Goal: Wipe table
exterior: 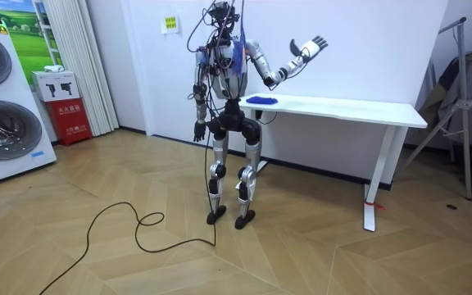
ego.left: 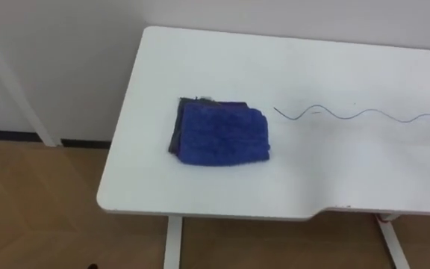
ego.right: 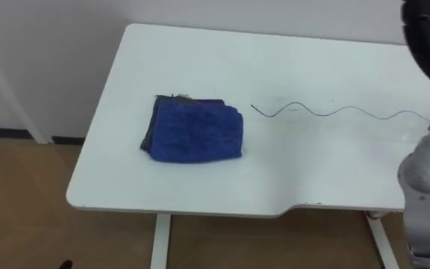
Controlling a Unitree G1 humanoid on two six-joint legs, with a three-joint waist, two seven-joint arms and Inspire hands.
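Your right hand (exterior: 310,47) is raised high above the white table (ego.left: 334,179), fingers spread wide, holding nothing. The folded blue cloth (ego.left: 220,133) lies near the table's left end. Your left hand (exterior: 199,129) hangs at your side, and its fingers cannot be made out.

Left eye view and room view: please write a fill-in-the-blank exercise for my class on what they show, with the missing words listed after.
1. The white table carries a folded cloth that is ____ in colour.
2. The thin dark line drawn on the tabletop beside the cloth is ____, not straight.
3. The hand raised with open fingers is the robot's ____ hand.
Missing words: blue; wavy; right.
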